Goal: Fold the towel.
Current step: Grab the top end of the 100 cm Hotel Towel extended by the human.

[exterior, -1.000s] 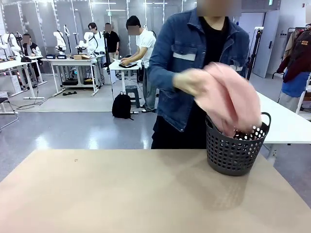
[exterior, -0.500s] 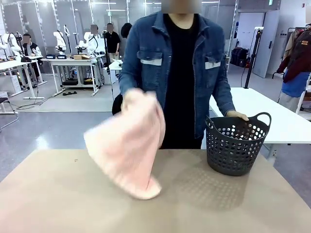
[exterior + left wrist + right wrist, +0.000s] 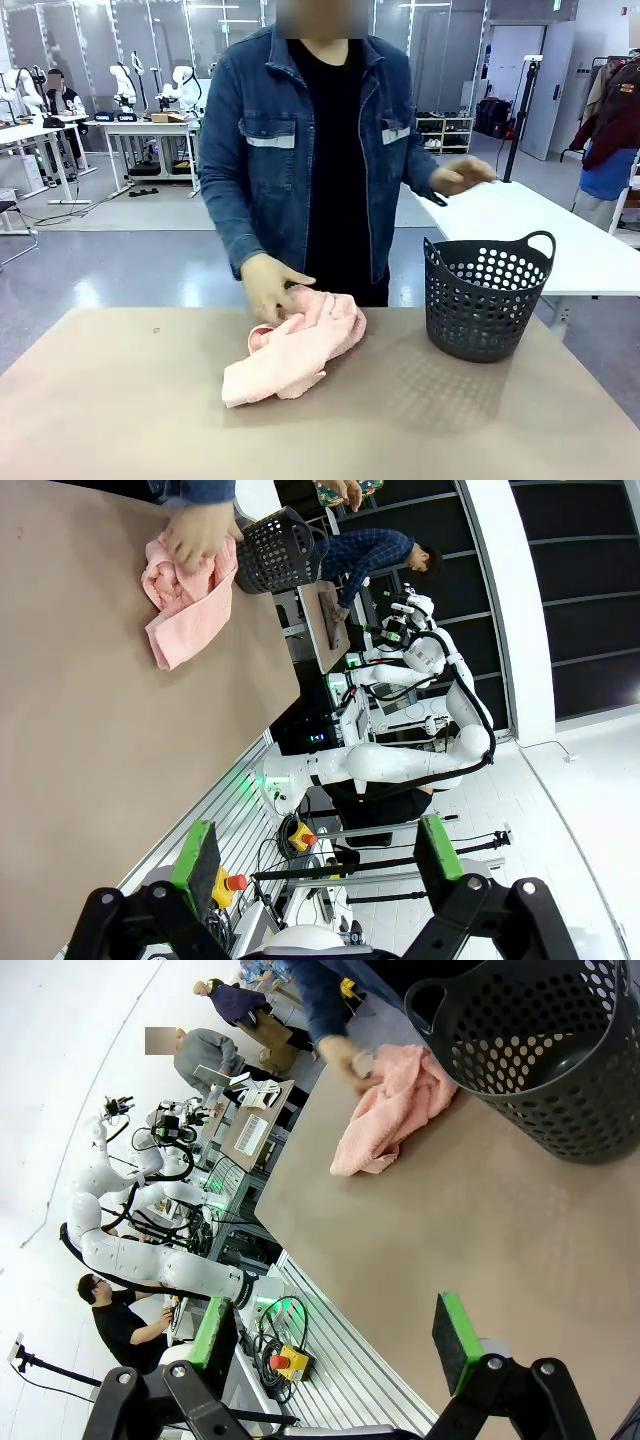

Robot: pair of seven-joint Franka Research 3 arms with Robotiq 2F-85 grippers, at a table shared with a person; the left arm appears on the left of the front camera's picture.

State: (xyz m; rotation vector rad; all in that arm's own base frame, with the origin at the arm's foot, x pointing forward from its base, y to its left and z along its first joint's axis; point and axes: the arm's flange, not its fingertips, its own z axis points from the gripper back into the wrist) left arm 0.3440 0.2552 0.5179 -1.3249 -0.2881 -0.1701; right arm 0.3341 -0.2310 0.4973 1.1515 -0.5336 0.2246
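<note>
The crumpled pink terry towel [image 3: 295,345] lies bunched on the matte tan table [image 3: 120,410], near the dark perforated plastic basket [image 3: 485,310], under a person's hand [image 3: 268,290]. The left hand [image 3: 315,848] and right hand [image 3: 335,1335] both gape wide, empty.

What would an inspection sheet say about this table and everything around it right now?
Surface: tan table, flat, no spills seen.
Job's things: pink towel lies crumpled and unfolded near the far edge, with the person's hand on it.
Clutter: dark perforated basket stands upright on the robot's right, apart from the towel.
Grippers: left gripper and right gripper are both open, fingers holding nothing, well back from the towel.
Cables: nothing seen on the table; black cables on the floor by far tables.
Surroundings: wearer of a denim jacket stands at the far side, with a white table behind.
</note>
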